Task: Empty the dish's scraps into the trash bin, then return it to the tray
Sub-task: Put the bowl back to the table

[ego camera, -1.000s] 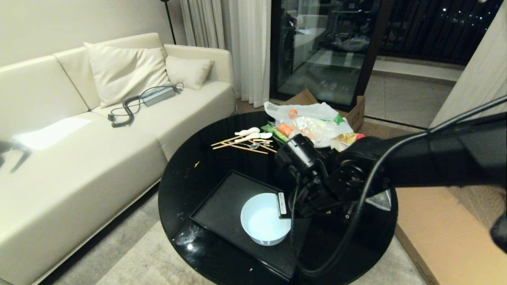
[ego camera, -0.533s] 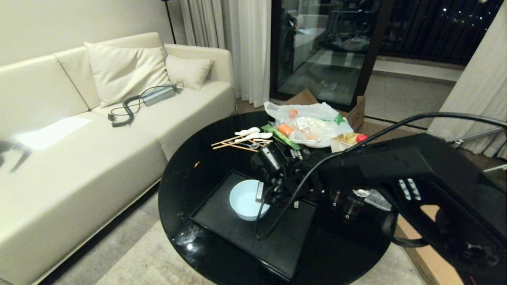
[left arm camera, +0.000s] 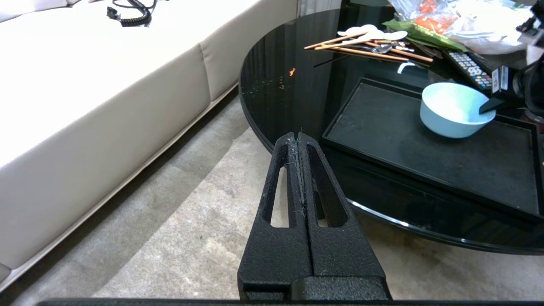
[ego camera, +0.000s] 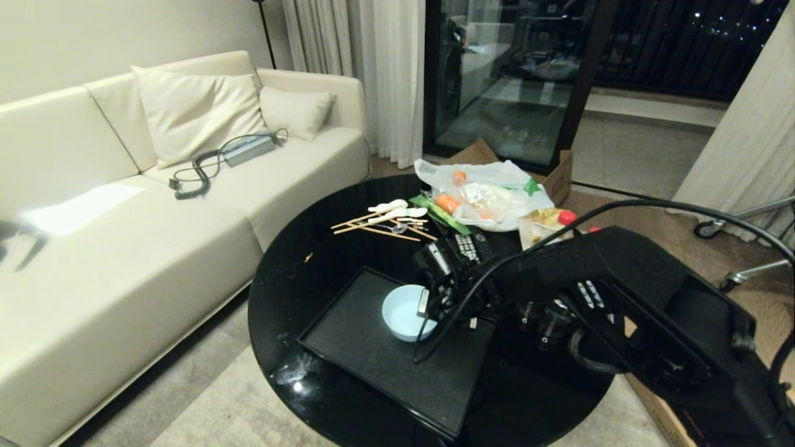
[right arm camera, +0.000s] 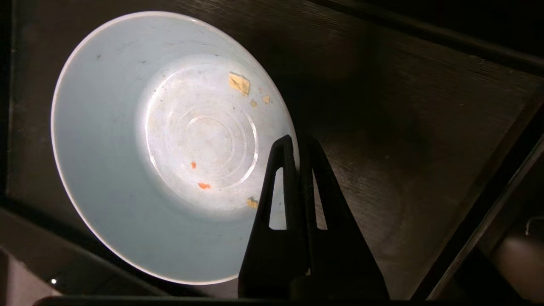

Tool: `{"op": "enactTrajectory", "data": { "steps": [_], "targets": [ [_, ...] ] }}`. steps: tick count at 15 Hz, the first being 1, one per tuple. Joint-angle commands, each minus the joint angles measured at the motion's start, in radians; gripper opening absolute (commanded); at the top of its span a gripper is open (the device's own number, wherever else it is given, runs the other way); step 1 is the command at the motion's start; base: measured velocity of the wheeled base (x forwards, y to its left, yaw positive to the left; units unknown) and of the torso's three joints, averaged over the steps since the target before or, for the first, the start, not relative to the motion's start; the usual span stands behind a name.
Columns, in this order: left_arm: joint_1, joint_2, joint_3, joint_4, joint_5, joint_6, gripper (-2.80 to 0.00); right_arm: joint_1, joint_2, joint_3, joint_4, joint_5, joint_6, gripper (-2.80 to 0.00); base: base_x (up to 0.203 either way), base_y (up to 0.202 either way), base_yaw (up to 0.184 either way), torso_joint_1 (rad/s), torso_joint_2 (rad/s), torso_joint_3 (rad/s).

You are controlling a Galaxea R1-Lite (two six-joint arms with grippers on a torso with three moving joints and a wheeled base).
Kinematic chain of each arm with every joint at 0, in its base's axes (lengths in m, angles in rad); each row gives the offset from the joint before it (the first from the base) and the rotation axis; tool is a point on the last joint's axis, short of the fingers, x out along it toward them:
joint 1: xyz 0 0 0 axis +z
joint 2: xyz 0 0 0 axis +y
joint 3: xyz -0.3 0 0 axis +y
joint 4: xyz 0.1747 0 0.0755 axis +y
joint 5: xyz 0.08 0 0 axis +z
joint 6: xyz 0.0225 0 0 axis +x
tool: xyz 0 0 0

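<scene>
The dish [ego camera: 407, 321], emptied but for crumbs, is gripped at its rim by the right gripper [right arm camera: 296, 142] over the tray [ego camera: 354, 335]; release remains.

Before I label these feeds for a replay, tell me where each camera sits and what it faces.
Head view: high on the robot, looking down at the round table, sofa and tray; the right arm shows.
Left wrist view: behind the left gripper, low over carpet beside the table, facing the tray.
Right wrist view: behind the right gripper, looking straight down into the dish.
All three share the dish and tray.
</scene>
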Motion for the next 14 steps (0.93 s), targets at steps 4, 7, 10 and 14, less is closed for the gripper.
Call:
{"op": "enactTrajectory", "data": {
  "steps": [4,7,10,14],
  "targets": [
    [0.000,0.000,0.000,0.000,0.000,-0.001,-2.80,-0.031,0.025,0.001,-0.005,0.000,0.005,-2.80,0.000,0.000,0.000,0.000,0.00,0.000],
    [0.000,0.000,0.000,0.000,0.000,-0.001,-2.80,-0.032,0.032,0.003,-0.002,0.000,0.005,-2.80,0.000,0.000,0.000,0.000,0.00,0.000],
    [0.000,0.000,0.000,0.000,0.000,-0.001,-2.80,-0.035,0.031,0.003,0.000,0.000,0.005,0.00,0.000,0.000,0.000,0.000,0.00,0.000],
    [0.000,0.000,0.000,0.000,0.000,-0.001,-2.80,-0.035,0.024,0.003,-0.002,-0.002,0.005,0.00,0.000,0.000,0.000,0.000,0.00,0.000]
  ]
}}
